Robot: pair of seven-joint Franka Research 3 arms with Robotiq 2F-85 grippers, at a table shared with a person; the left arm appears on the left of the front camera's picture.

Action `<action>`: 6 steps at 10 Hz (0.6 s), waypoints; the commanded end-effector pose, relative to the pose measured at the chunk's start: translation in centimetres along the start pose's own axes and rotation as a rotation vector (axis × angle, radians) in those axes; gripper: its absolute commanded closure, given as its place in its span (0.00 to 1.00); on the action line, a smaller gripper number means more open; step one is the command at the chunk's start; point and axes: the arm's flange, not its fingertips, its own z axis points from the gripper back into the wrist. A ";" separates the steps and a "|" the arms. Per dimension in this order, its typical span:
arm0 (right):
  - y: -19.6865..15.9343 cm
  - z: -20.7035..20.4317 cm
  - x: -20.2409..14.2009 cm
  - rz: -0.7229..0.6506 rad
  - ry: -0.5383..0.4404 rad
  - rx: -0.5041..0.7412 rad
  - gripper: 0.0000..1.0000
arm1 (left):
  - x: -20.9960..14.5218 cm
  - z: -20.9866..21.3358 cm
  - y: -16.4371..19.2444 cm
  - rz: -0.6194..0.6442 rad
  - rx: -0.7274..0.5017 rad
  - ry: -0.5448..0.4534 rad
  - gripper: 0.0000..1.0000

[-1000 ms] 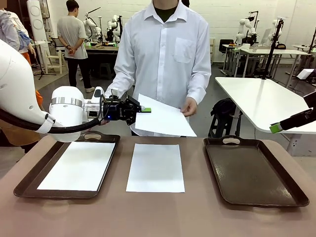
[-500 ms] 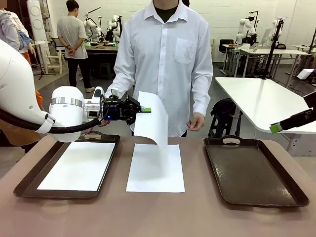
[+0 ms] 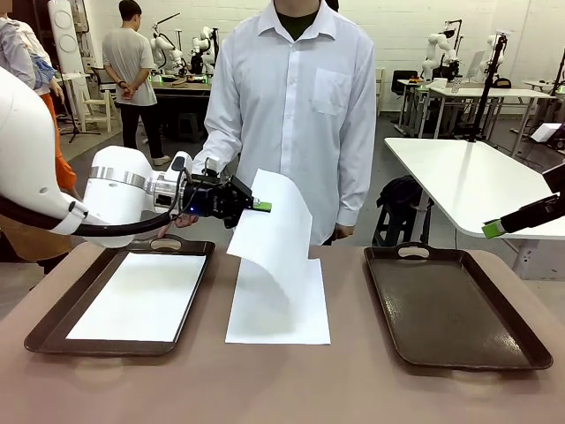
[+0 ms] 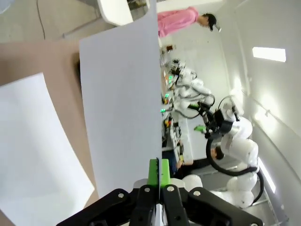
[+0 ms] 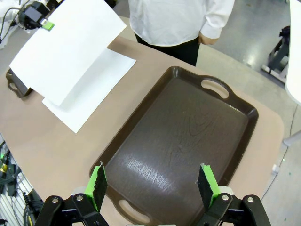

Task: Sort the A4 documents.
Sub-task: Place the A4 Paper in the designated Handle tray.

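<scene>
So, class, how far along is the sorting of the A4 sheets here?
Done: one A4 sheet lies in the left tray. In hand: the left gripper is shut on a second sheet, drooping above the table. Left: a third sheet lying between the trays; the right gripper is open near the right tray.

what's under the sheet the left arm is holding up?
Another A4 sheet lies flat on the table below the held sheet, which hides its far end in the front view.
</scene>
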 end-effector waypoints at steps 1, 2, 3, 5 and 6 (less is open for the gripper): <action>-0.2 -0.2 -0.1 0.002 -0.010 0.017 0.00 | -2.2 2.2 -2.1 0.030 0.033 0.046 0.99; -0.2 -0.2 -0.1 0.002 -0.010 0.017 0.00 | -3.7 3.6 -3.5 0.051 0.063 0.029 0.99; -0.2 -0.2 -0.1 0.002 -0.010 0.017 0.00 | -4.8 5.1 -4.3 0.086 0.131 -0.001 0.99; -0.2 -0.2 -0.1 0.002 -0.010 0.017 0.00 | -6.7 8.5 -5.3 0.139 0.192 -0.049 0.99; -0.2 -0.2 -0.1 0.002 -0.010 0.017 0.00 | -7.5 10.0 -6.0 0.161 0.228 -0.058 0.99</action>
